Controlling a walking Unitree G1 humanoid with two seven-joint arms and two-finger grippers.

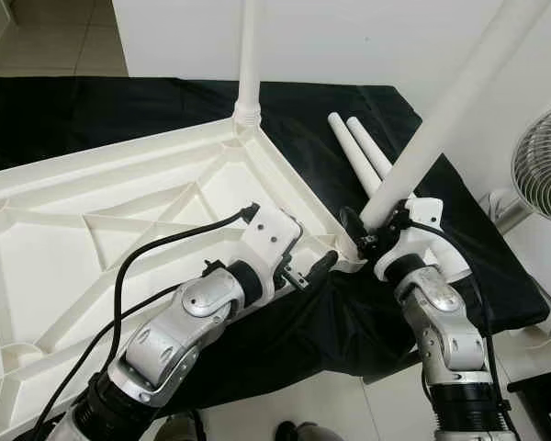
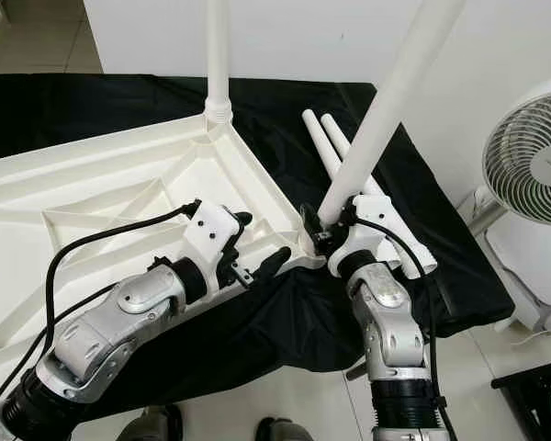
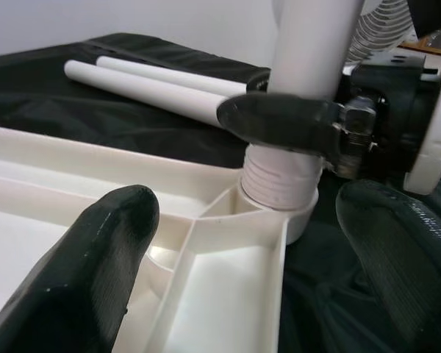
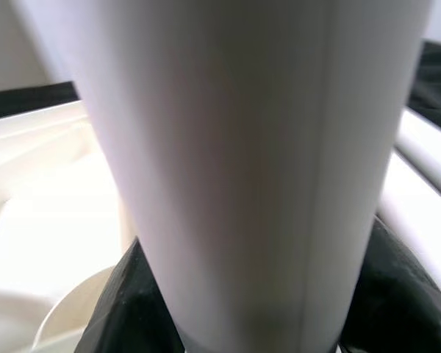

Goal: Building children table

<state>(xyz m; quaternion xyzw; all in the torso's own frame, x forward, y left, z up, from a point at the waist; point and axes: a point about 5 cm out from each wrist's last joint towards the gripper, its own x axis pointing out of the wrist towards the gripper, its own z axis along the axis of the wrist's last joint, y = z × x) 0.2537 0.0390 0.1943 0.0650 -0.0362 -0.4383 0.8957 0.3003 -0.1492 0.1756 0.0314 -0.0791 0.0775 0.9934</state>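
On the black-draped desk (image 1: pixel 92 115) in the left eye view, we see the white tabletop (image 1: pixel 101 230) lying underside up, one leg (image 1: pixel 249 55) already standing in its far corner socket. Our right gripper (image 1: pixel 378 231) clamps a second leg (image 1: pixel 459 101) low down, at the near corner, and that leg leans off to the right, not upright. Two spare legs (image 1: pixel 358 147) lie on the cloth beside it, and a fan (image 1: pixel 544 165) stands near.

In the right eye view, the left gripper (image 2: pixel 257 262) hovers over the tabletop's near rim, fingers apart and holding nothing.

In the left wrist view, the leg's threaded end (image 3: pixel 279 180) sits in the corner socket (image 3: pixel 279 217) with threads exposed, so we judge it only partly seated.

In the right wrist view, the leg crowds the frame, dark fingers (image 4: pixel 125 301) wrapping its base.

Our worry is the tilt: turning it at this angle could cross the threads or jam them. With nothing bracing the tabletop, twisting could also slide it on the cloth.
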